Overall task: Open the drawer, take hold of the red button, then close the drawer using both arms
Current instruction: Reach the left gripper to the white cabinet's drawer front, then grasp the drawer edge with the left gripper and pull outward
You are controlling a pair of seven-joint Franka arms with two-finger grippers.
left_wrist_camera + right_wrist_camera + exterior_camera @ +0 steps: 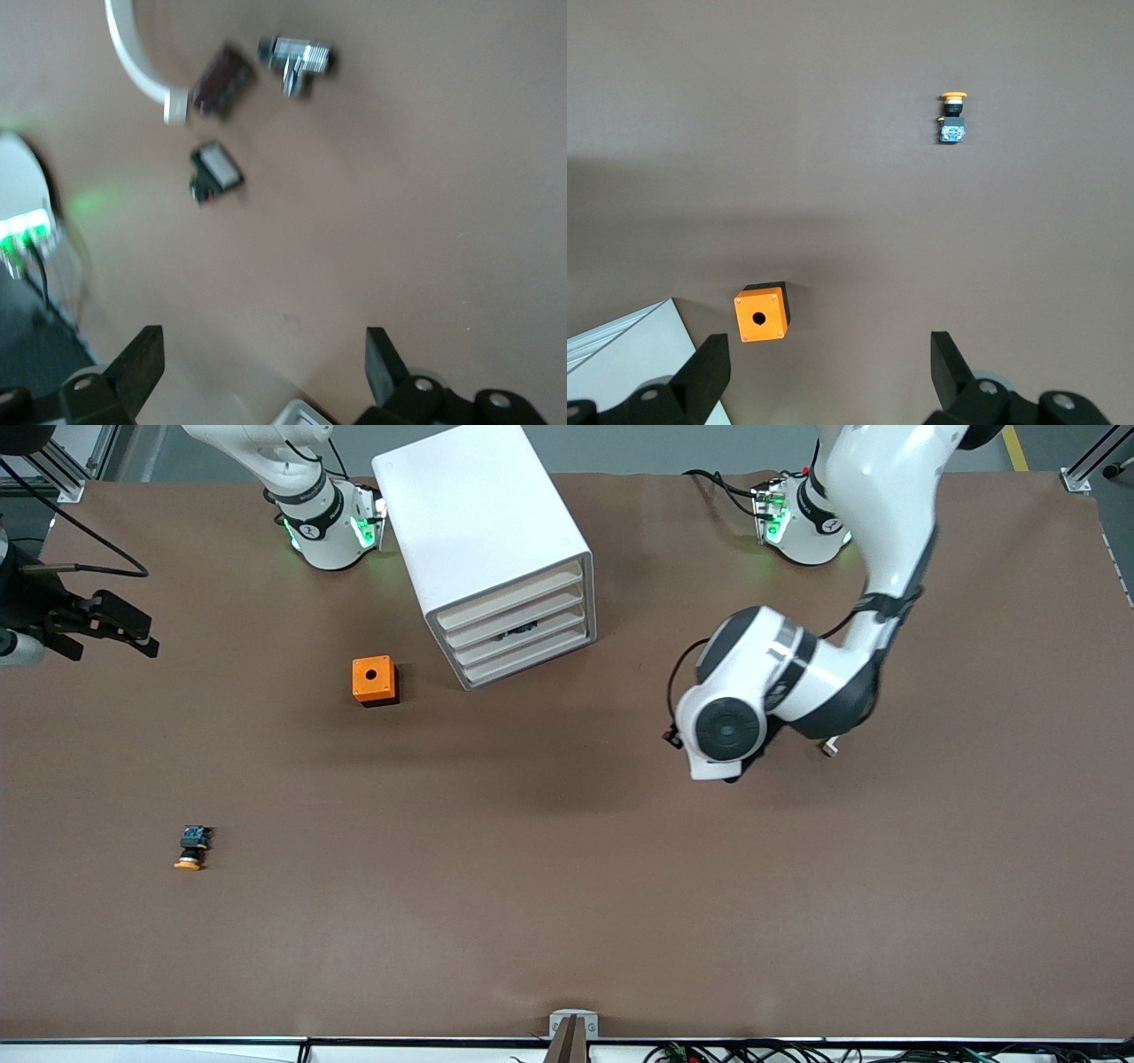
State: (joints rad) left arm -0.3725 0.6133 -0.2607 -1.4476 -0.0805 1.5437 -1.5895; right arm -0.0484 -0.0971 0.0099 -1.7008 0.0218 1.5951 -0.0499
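While both black two-finger grippers hang open and empty, the white four-drawer cabinet (493, 549) at the table's robot-side edge fronts toward the left gripper (257, 367), the right gripper (824, 367) hanging over its end edge.

Drawer cabinet (492, 549) standing on the counter (567, 886) between the two arm bases, drawer fronts turned toward the front camera and the left arm's end. Box (374, 680) with a hole in its top just beside the cabinet, toward the right arm's end and slightly nearer the camera. Yellow-capped button (192, 848) lying on its side well apart from the box, nearer the camera, toward the right arm's end. Right gripper (106, 631) up over the counter's edge at the right arm's end. Left arm (797, 682) bent over the counter at its own end; below its wrist, three small parts (221, 124) lying near one another.
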